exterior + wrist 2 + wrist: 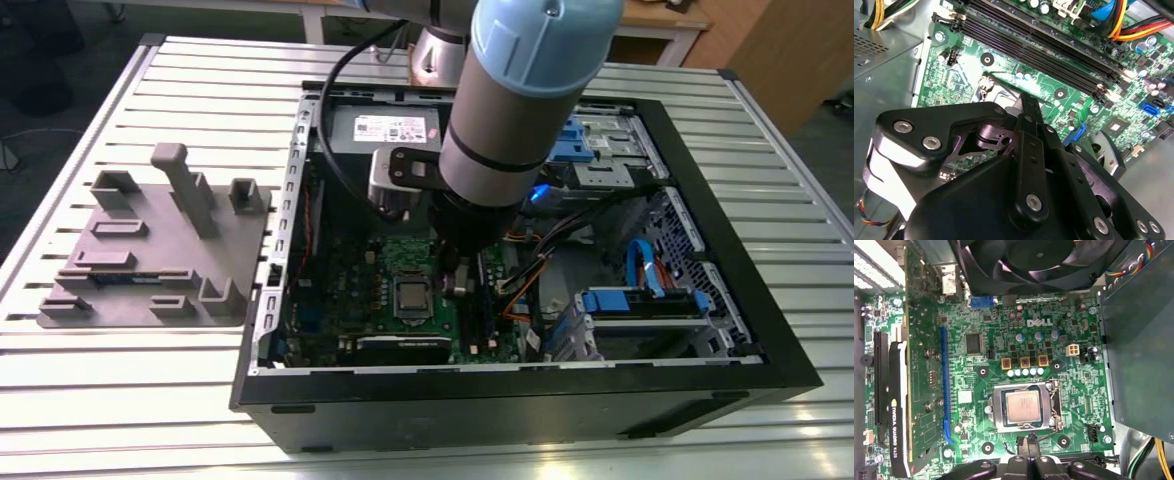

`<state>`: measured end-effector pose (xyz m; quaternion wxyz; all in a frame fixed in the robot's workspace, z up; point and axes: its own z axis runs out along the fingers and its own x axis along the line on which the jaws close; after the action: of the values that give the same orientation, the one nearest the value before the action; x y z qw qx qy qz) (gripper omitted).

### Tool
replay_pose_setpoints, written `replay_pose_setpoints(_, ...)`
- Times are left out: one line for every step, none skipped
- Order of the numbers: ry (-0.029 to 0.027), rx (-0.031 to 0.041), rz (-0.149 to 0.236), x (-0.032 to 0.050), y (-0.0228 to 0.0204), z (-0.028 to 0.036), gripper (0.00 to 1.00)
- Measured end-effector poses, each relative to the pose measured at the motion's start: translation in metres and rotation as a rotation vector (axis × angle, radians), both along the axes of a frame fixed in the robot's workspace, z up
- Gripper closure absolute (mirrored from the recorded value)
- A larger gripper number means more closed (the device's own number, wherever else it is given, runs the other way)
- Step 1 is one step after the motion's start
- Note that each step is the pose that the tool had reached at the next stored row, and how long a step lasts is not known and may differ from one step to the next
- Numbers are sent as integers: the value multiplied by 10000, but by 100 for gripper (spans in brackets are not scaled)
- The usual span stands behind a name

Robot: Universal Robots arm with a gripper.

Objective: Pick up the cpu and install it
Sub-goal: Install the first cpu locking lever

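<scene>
The cpu, a small square chip with a dull silver top, lies flat inside the metal socket frame on the green motherboard. In the exterior view the cpu sits just to the left of my gripper, which reaches down into the open computer case. My gripper hangs just off one edge of the socket with its fingers drawn together and nothing between them. In the second wrist view the fingertips point at the socket's corner, and the gripper body hides the cpu.
The black case wall surrounds the board. The grey power supply stands at the back, and a black fan is close by. Memory slots, a graphics card and orange cables crowd the socket. A grey fixture block lies on the exterior view's left.
</scene>
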<state>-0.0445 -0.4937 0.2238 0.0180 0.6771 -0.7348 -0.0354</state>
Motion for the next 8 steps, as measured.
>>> replay_pose_setpoints(-23,0,38,0,-6,-3,90)
replay_pose_setpoints(-38,0,62,-1,-18,-6,90)
replay_pose_setpoints(-46,0,78,-1,-25,-10,90)
replay_pose_setpoints(-52,-3,92,-1,-29,-15,90)
replay_pose_setpoints(-56,-10,105,-1,-31,-20,90)
replay_pose_setpoints(-60,-17,117,-1,-33,-26,90)
replay_pose_setpoints(-62,-23,130,-1,-35,-33,90)
replay_pose_setpoints(-63,-34,144,-1,-35,-40,90)
